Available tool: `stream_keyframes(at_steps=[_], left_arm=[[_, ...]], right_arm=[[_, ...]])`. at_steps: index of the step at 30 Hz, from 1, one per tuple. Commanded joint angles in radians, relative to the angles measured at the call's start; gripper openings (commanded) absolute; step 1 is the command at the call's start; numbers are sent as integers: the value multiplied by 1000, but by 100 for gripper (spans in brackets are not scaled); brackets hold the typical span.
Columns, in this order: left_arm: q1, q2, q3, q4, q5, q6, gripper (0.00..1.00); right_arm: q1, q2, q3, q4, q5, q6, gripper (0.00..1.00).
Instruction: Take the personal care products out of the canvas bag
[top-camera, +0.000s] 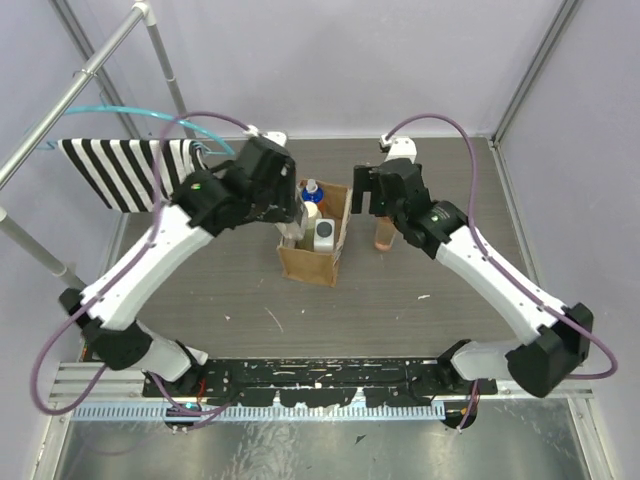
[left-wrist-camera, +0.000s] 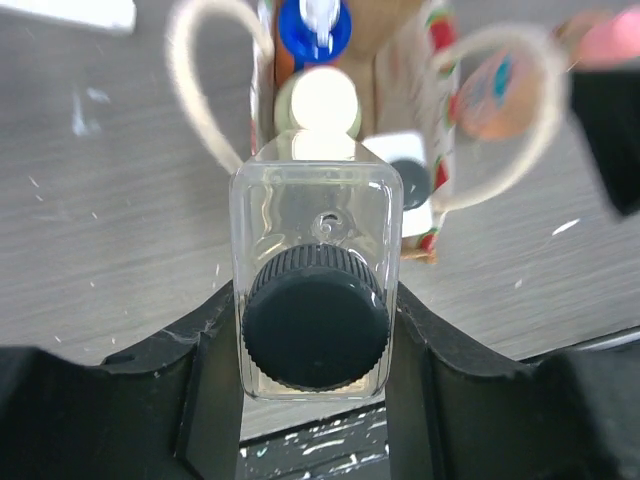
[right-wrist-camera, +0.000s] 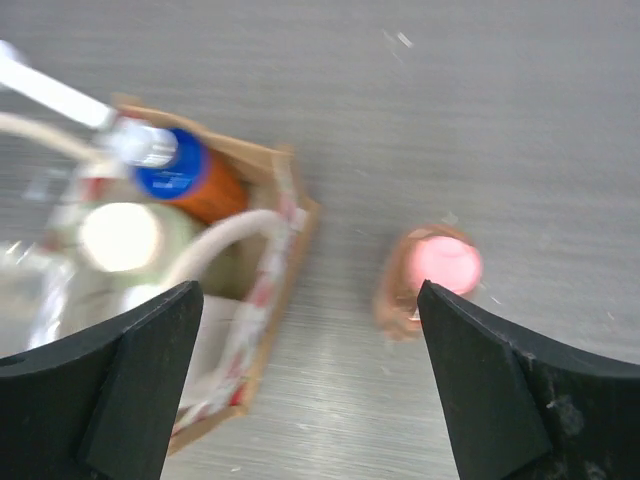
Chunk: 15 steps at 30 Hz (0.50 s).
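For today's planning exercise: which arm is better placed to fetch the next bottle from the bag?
Right, probably: the right gripper is open beside the bag; the left gripper is shut on the clear bottle.

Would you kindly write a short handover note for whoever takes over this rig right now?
Left pincer: shut on the clear bottle, over the canvas bag.
Right pincer: open, empty, over the pink-capped bottle standing on the table right of the bag.
Done: pink-capped bottle out.
Left: set the clear bottle down; take out the blue-capped bottle, the cream-capped bottle and the white bottle.
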Motion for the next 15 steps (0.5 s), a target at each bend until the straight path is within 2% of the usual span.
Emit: stream_keyframes(at_steps=[1,3,5,12,15], left_arm=[[-3,-164,142,-21,-162,-5,0],[-5,-215,140,-44,-207,-30,0],[-4,-246,122,-60,-234,-49,0],[-5,-276,72,-120,-218,-68,0],[-5,-284,-21,-97,-180,-84,0]], right_arm=[[194,-107,123,45,142,-49,93],[280,-110,133,65,207,-71,92],[321,-91,144,78,206,-71,92],[332,80,191,25,112,-18,92],[331,152,200,20,72,-2,92]])
